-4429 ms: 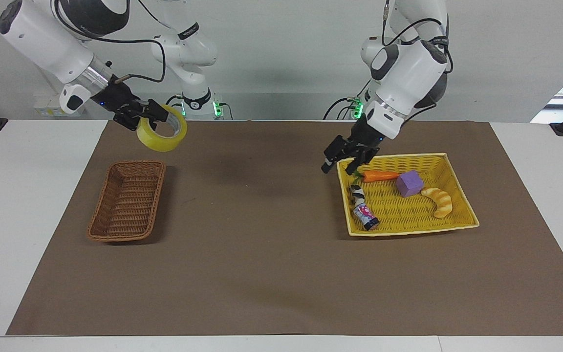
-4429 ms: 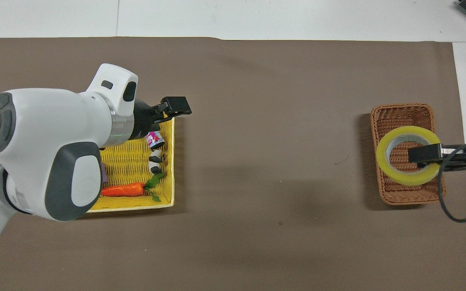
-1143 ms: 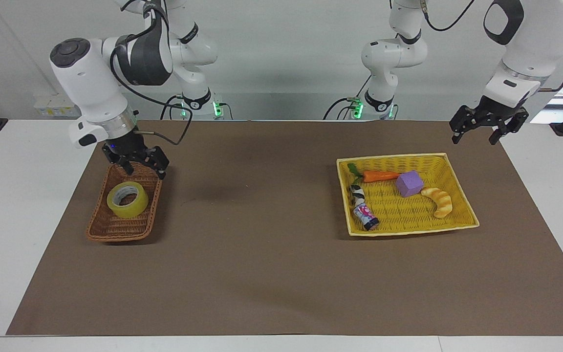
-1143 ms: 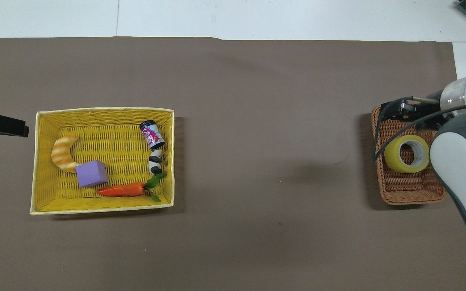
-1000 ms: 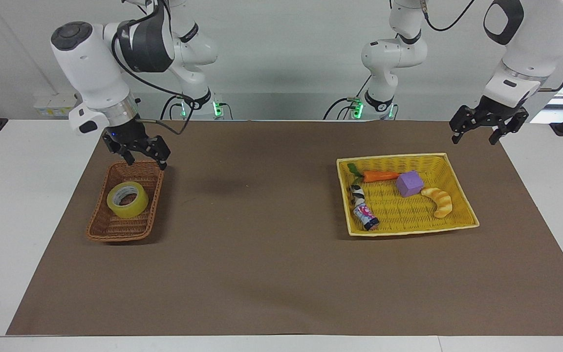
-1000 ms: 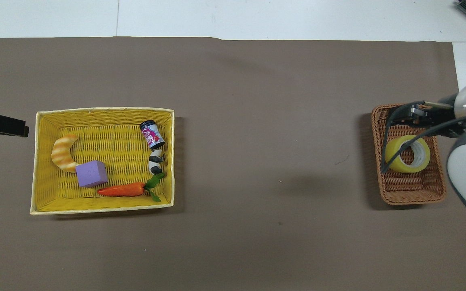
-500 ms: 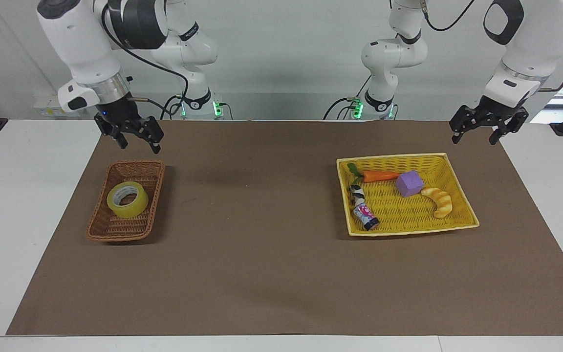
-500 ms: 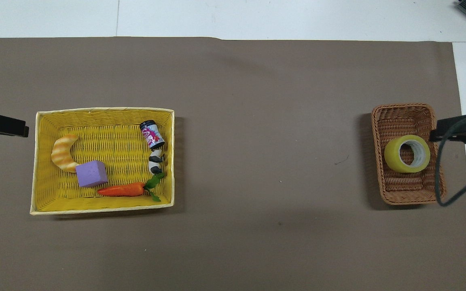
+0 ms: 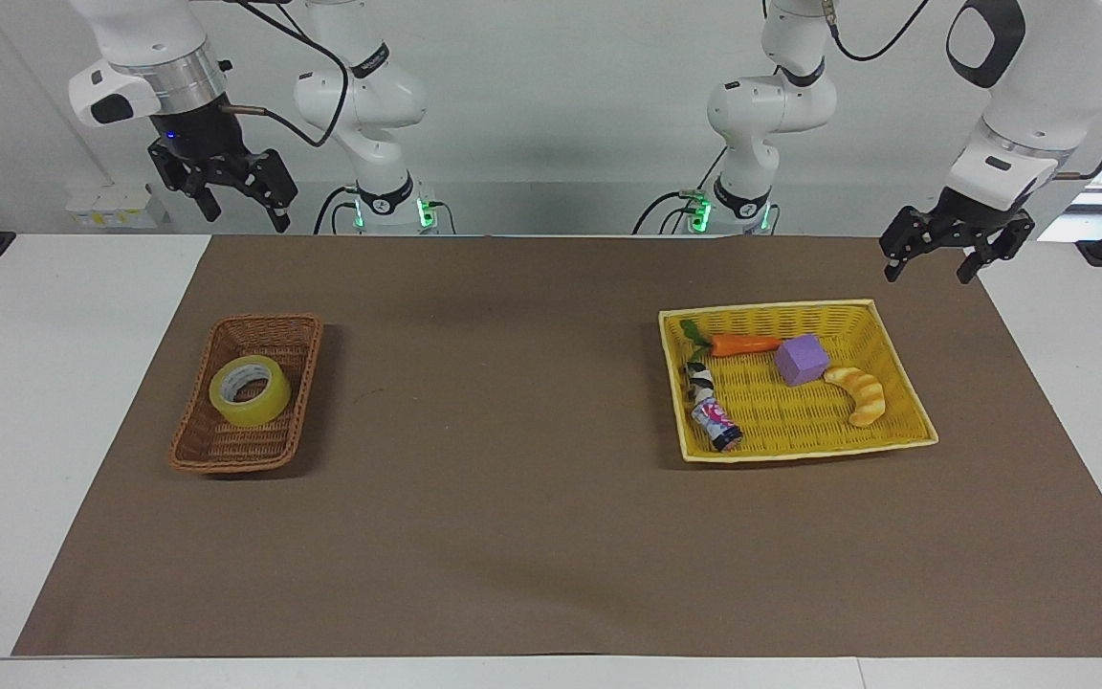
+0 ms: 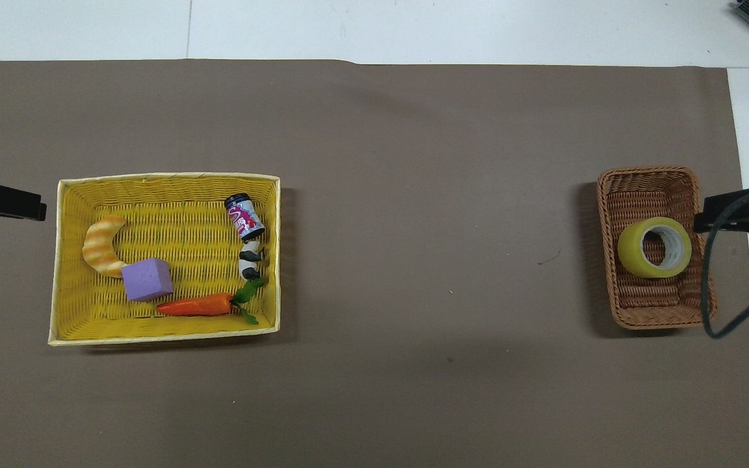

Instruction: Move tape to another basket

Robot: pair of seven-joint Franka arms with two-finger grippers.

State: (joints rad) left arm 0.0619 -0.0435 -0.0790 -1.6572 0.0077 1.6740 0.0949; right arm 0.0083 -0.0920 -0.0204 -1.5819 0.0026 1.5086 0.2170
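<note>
Yellow tape (image 9: pixel 250 390) lying flat, core hole up, inside the brown wicker basket (image 9: pixel 197 442), near its middle, toward the right arm's end of the worktop (image 9: pixel 15 402). Touched by no gripper. Right gripper (image 9: pixel 237 211) raised high over the brown mat (image 9: pixel 513 536) at the right arm's end, about midway along that end, fingers spread wide and pointing down, holding nothing; well clear of the basket in the facing view. In the overhead view, only its dark tip (image 10: pixel 732 211) showing at the frame edge just beside the basket rim (image 10: pixel 647 172), with a black cable (image 10: pixel 716 325) looping down past the basket's edge. Left gripper (image 9: pixel 929 268) hanging over the mat at the left arm's end, fingers likewise spread apart and empty, arm waiting. Yellow woven tray (image 9: pixel 804 448) set toward the left arm's end, well apart from the basket, with bare mat between the two. In the tray: an orange carrot (image 9: pixel 742 344) with green leaves along the wall nearer the robots, a purple cube (image 9: pixel 802 359) just beside it, a striped croissant (image 9: pixel 859 394) curved near the cube, a small printed can (image 9: pixel 718 424) lying on its side near the wall facing the basket, and a small black-and-white figure (image 9: pixel 699 380) between the can and the carrot's leaves.
</note>
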